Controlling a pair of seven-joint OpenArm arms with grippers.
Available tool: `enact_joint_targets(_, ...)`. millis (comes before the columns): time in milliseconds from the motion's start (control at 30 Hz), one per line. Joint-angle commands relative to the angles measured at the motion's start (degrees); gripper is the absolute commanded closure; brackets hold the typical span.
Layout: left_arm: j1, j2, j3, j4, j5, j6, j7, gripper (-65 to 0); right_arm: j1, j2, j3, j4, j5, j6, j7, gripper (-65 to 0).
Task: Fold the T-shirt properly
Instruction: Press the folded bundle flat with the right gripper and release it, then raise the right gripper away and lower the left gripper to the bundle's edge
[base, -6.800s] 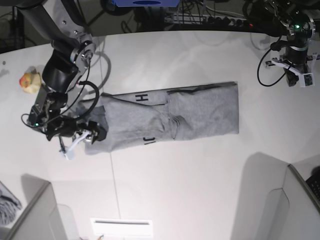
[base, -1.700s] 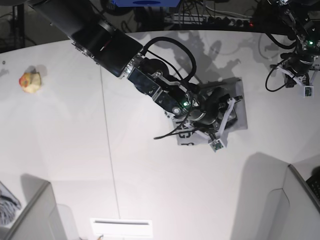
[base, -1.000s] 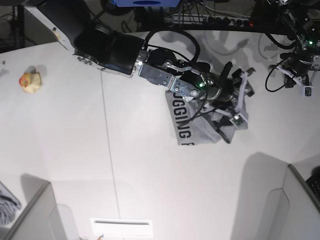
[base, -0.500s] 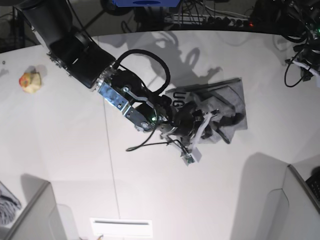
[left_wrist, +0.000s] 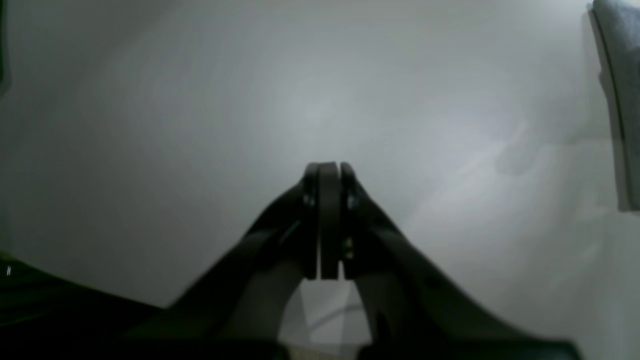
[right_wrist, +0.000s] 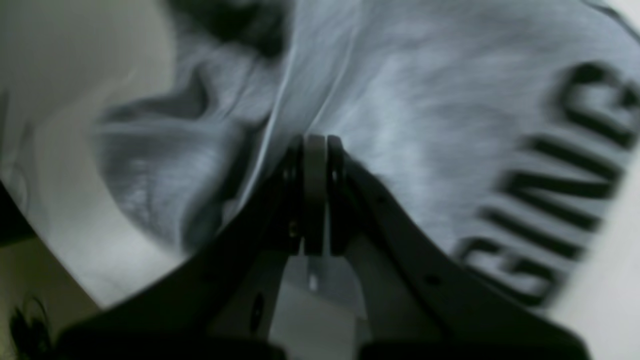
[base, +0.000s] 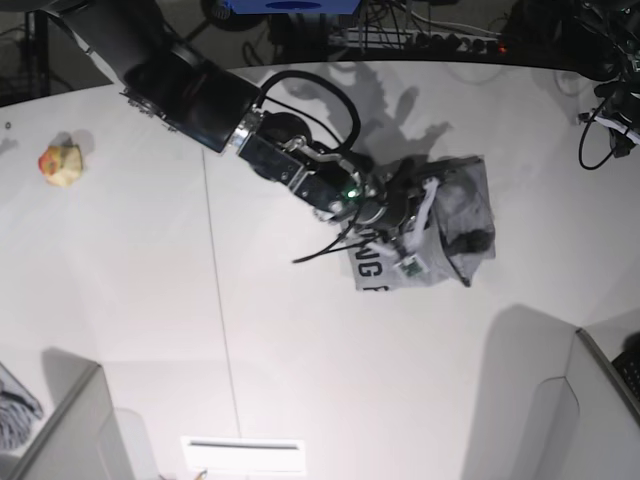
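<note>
My right claw (right_wrist: 315, 145) is pinched shut on a piece of the shirt (base: 455, 215), which lies bunched beneath it on the bench (base: 300, 350), lettering beside me. Judging the fold unfinished, next I'd smooth that rumpled flap flat.

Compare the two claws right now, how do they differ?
The right claw is over the T-shirt, above its rumpled fabric near the black lettering; the left claw is over bare table, with the shirt only at its view's edge. Both are shut, the right holding fabric, the left nothing.
</note>
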Motion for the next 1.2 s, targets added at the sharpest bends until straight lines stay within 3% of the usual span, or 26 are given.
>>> enact_joint_targets(0,-0.1,-1.0,-0.5,0.8,-0.7,0.1,-1.2,0.0,1.3,-2.5,-1.0,1.5,-0.2,0.4,1.2,0.0)
enact_joint_targets(133,0.0,-1.1,-0.6,0.8,-0.6,0.1,-1.2,0.0,1.4,-5.6,-7.5,1.7,-0.2,0.3,1.2,0.0)
enact_joint_targets(267,-0.2,-1.1,-0.6,0.7,-0.6,0.1,-1.2,0.0,1.6,-5.6,-9.5,5.7,-0.2,0.1,1.2,0.0)
enact_joint_targets(500,-0.3,-1.0,-0.1,0.9,-0.7,0.1,-1.2,0.0,1.3,-3.5,2.6,7.5,-0.3,0.0,-3.8,0.0)
enact_joint_targets(767,-0.4,3.9,6.2,7.1,-1.0,0.1,-1.1,0.0,1.2,1.8,4.2,10.3,-0.3,0.0,-3.5,0.0)
enact_joint_targets(867,-0.4,5.4,8.1,8.8,-7.7,0.1,-1.1,0.0,-0.4,4.7,7.3,14.9,-0.3,0.0,-3.5,0.0)
enact_joint_targets(967,-0.3,5.4,8.7,8.5,-18.5,0.5,-0.4,0.0,-3.8,7.4,16.1,19.3,-0.3,0.0,-3.8,0.0)
enact_joint_targets(1067,-0.6,5.4,8.6,8.6,-25.0,0.6,4.2,0.0,-6.1,10.9,24.0,21.4,0.1,0.0,-4.0,0.0)
enact_joint_targets(1167,-2.1,5.5,8.5,8.5,-28.6,0.6,6.8,-28.5,-9.5,14.3,29.5,23.9,0.2,0.2,-4.0,0.0)
